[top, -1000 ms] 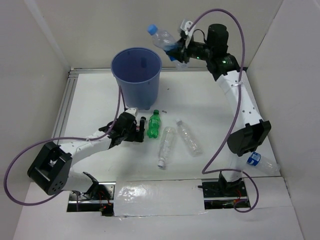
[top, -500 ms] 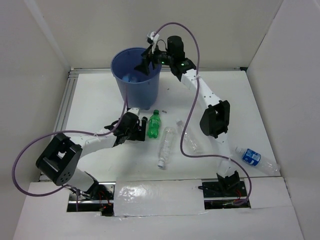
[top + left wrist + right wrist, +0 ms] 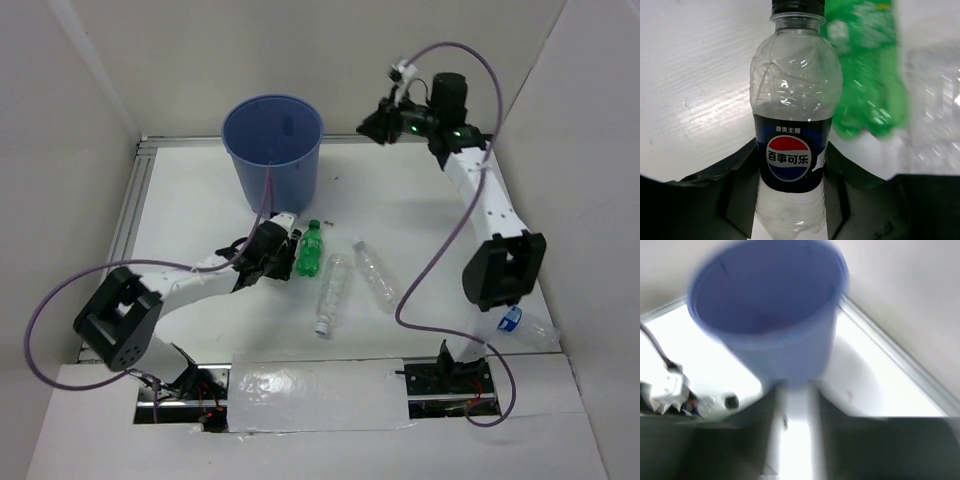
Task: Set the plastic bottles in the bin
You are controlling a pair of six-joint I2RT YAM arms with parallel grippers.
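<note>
The tall round blue-purple plastic bin (image 3: pixel 272 150) is set at the far side of the white surface (image 3: pixel 180 210); just before its base the clear plastic bottle with the dark label (image 3: pixel 790 150) is clenched at the label by the left tool (image 3: pixel 278 250); the green plastic bottle (image 3: pixel 308 250) lies beside it; right of the bin's rim the right tool (image 3: pixel 377 125) is held raised, parted and empty.

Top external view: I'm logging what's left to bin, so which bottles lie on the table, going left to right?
dark-label bottle in the left hand → green bottle → clear bottle → second clear bottle → blue-label bottle
</note>
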